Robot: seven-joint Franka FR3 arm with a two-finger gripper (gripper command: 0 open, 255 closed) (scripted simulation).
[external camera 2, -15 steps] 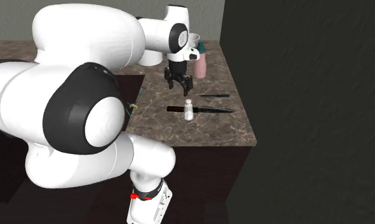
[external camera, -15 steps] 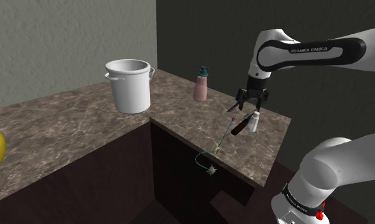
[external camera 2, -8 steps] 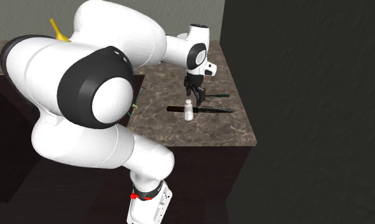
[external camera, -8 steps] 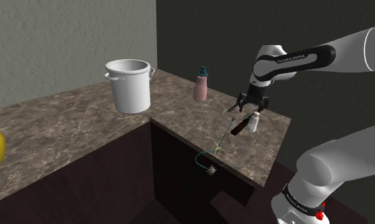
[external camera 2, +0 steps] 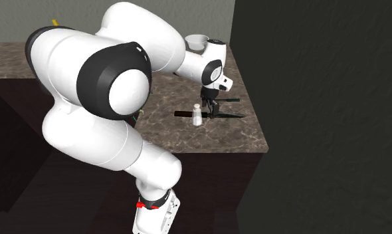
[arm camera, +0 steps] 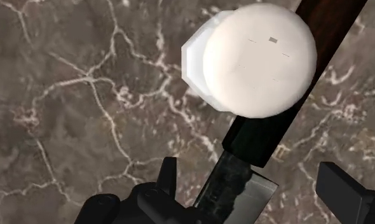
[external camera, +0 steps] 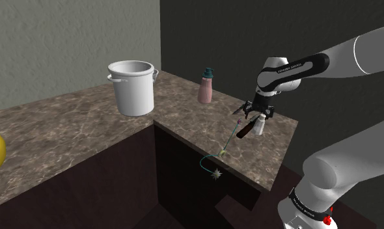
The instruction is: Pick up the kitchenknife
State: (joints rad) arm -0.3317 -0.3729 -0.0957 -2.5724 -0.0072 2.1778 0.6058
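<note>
- Shoulder view: The white arm [external camera: 293,67] reaches from the lower right up and over, then bends down at the wrist. The black gripper [external camera: 257,113] points down, low over the near end of a brown marbled counter [external camera: 184,99]. The knife [external camera: 245,129] lies flat on the counter just under the gripper. A small white shaker [external camera: 261,125] stands beside it. A white pot [external camera: 133,86] and a pink bottle [external camera: 206,86] stand farther back.
- Second exterior view: The arm [external camera 2: 121,66] bulks large in front, its forearm stretching out across the counter [external camera 2: 188,137]. The gripper [external camera 2: 210,108] hangs just above the knife [external camera 2: 228,115], near its middle. The shaker [external camera 2: 197,116] stands upright, touching or just in front of the knife.
- Wrist view: The gripper [arm camera: 252,170] looks straight down, fingers [arm camera: 168,175] spread wide apart. The knife [arm camera: 255,139] runs between them, not gripped. The shaker's round top [arm camera: 253,57] covers part of the brown handle.
</note>
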